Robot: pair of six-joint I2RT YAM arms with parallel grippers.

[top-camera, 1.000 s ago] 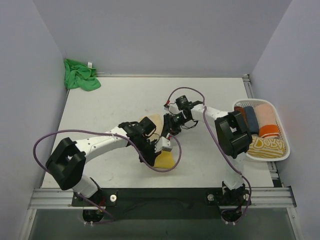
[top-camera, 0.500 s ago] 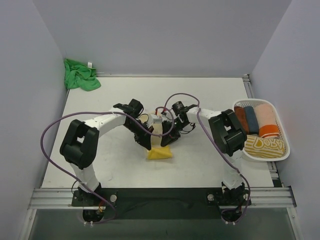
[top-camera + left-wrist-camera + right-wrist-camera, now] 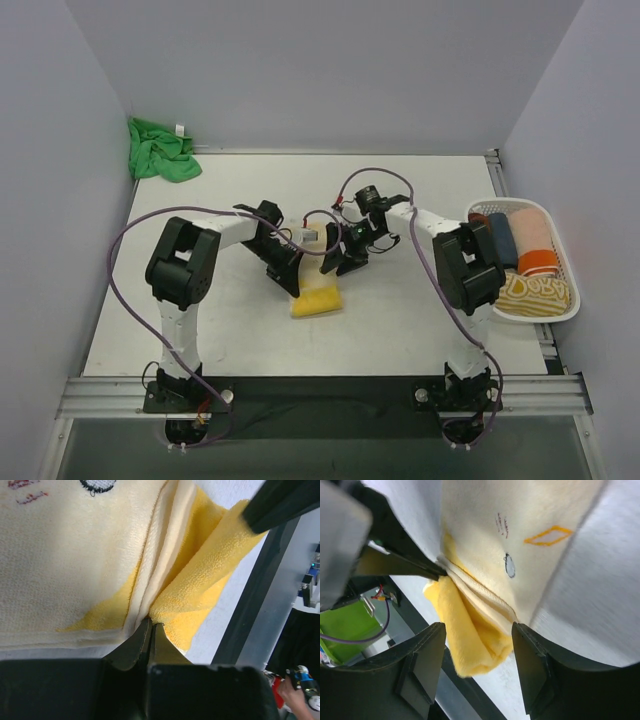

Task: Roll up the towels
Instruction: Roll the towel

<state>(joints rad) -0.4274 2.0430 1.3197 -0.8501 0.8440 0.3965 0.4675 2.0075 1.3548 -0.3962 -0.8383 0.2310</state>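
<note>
The yellow towel (image 3: 316, 299) lies folded in several layers near the middle of the worktop (image 3: 400, 340), well apart from the green towel (image 3: 160, 150) in the far left corner. Its visible part extends from both end effectors both toward the arm bases and away from them. The left end effector (image 3: 151, 625) is closed on the corner where the layers converge. The right end effector (image 3: 477, 630) is parted, its fingers (image 3: 420, 670) astride the loose yellow fold without gripping it. We judge the left arm better placed to anchor the roll.
</note>
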